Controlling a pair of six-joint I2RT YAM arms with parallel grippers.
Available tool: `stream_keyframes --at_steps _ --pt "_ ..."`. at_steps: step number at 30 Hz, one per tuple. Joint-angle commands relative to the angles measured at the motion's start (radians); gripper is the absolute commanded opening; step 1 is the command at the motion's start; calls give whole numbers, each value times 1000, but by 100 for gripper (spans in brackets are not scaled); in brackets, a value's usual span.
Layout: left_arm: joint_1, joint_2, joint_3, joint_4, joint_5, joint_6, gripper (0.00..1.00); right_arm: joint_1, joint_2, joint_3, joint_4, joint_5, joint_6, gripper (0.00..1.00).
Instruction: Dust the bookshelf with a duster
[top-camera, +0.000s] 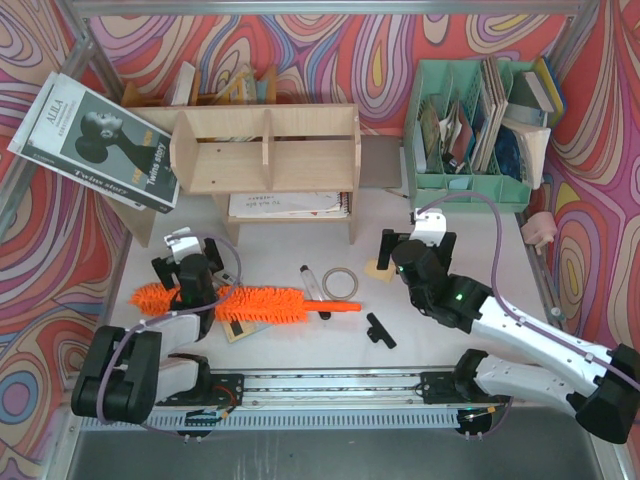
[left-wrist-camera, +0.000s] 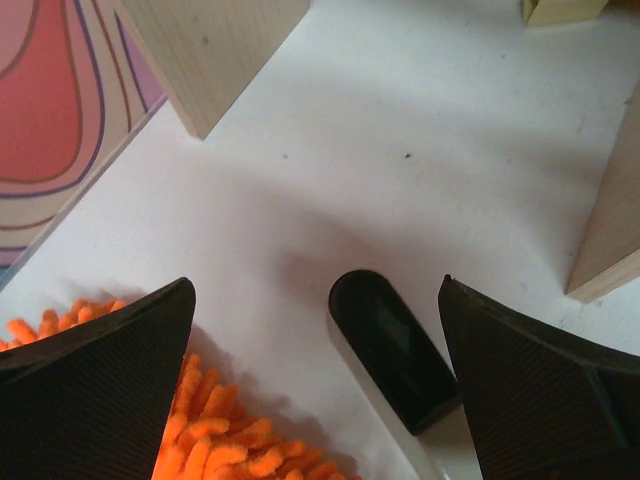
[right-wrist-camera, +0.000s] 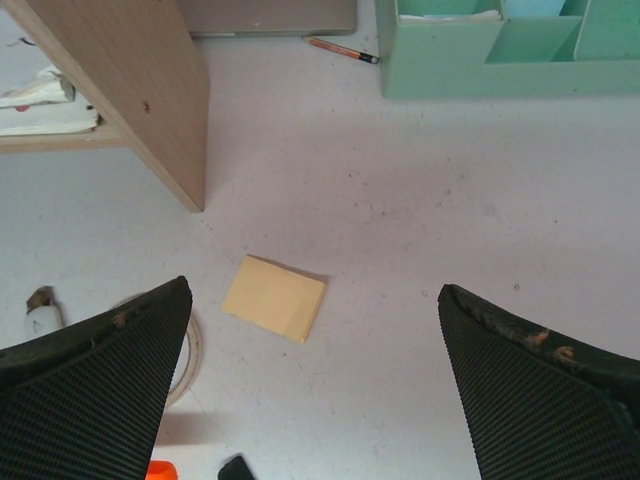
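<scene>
We are judging this to be the pick-up step, with no dusting begun. The duster (top-camera: 262, 302) is lying flat on the table (top-camera: 300, 342) in front of the bookshelf (top-camera: 265, 150). Its shaggy head is pointing left and its thin handle (top-camera: 340, 307) is pointing right, just beside the tape ring (top-camera: 340, 283) and the marker pen (top-camera: 309, 279). Our left gripper (top-camera: 188, 256) is hovering over the head end with its fingers spread apart and nothing between them that it is holding. In the left wrist view we are seeing orange strands (left-wrist-camera: 225, 430) beside and under one finger, and a dark rounded object (left-wrist-camera: 390, 345), which we cannot identify, lying on the table between the two fingers. Our right gripper (top-camera: 416, 243) is likewise standing open and empty, well apart from the duster, above bare table near a yellow sticky-note pad (right-wrist-camera: 275, 297) and a leg (right-wrist-camera: 130, 90) of the bookshelf. As we are reading it, the next move is calling for the left gripper to shift so that the duster, not the dark object, sits between its fingers. It then needs to come down and close firmly, because the chenille is soft and is likely to give under the pads. After that, lifting and carrying the head back to the shelf boards is what remains.
</scene>
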Motion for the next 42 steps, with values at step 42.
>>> stream_keyframes --at_steps 42 --pt "177 331 123 243 429 -13 98 -498 376 -189 718 -124 -225 99"
